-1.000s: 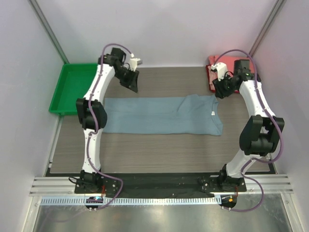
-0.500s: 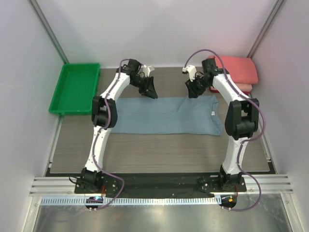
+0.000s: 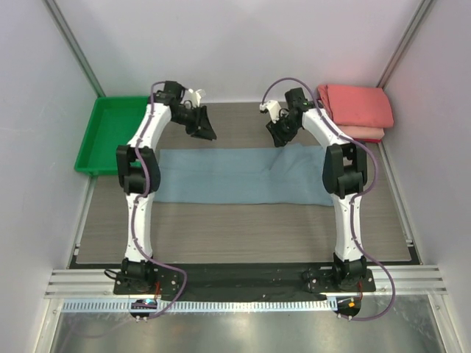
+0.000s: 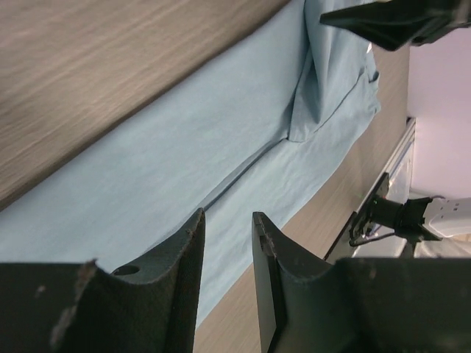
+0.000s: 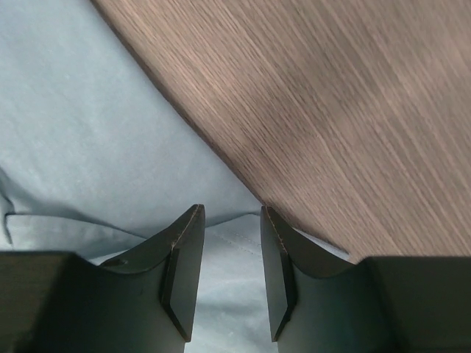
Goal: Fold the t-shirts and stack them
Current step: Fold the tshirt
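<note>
Tabletop (image 3: 243,228): wood-grain, with both arm bases bolted at its near edge.
Blue-grey t-shirt (image 3: 235,176): laid flat across the middle of the tabletop as one long band. A lengthwise fold line and a turned-in flap are shown in the left wrist view.
Handling: the shirt is judged light, soft and limp. Sagging and bunching are to be expected if it is lifted at one point only.
Where to take hold: the far long edge is best pinched at two well-spread points, one per claw, with all layers caught together.
Left claw (image 4: 228,220): held raised near the far edge, over the left half of the shirt. Its fingers are apart and nothing is gripped.
Right claw (image 5: 232,220): held over the far edge toward the right end. Its fingers are apart and empty, and cloth edge and bare wood are seen beneath them.
Coral t-shirts (image 3: 357,107): folded and stacked at the far right corner, apart from the blue-grey one.
Green tray (image 3: 110,136): set at the far left corner.
</note>
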Robot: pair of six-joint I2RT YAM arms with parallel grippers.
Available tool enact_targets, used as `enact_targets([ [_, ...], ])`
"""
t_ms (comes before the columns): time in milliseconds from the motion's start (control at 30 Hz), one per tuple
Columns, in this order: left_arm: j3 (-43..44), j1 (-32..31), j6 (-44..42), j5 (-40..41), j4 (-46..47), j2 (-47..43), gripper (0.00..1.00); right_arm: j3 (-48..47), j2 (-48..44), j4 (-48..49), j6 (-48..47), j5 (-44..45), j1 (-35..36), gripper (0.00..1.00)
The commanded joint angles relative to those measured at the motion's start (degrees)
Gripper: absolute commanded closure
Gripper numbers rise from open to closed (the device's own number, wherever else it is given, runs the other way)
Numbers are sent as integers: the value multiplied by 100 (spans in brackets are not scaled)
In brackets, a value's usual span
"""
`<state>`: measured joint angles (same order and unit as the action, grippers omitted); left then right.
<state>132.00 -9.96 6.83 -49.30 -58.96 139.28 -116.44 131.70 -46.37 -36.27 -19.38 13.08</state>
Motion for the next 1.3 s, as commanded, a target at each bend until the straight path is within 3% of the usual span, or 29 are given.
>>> enact_targets([
  [0,45,99,-164,69,-168,-586,67,-300,14,-162,129,364,36,58],
  [867,97,126,-244,245,-177,-622,67,-239,409,-206,243,804,54,62],
  [967,115,125,-244,245,-169,-613,67,-239,401,-215,252,804,54,75],
  [1000,124,117,-244,254,-160,-604,67,-239,366,-215,252,804,45,84],
  [1100,150,108,-252,254,-160,-578,67,-212,278,-206,243,839,54,94],
  [1267,185,99,-244,228,-160,-525,67,-11,-248,-127,243,997,54,95],
])
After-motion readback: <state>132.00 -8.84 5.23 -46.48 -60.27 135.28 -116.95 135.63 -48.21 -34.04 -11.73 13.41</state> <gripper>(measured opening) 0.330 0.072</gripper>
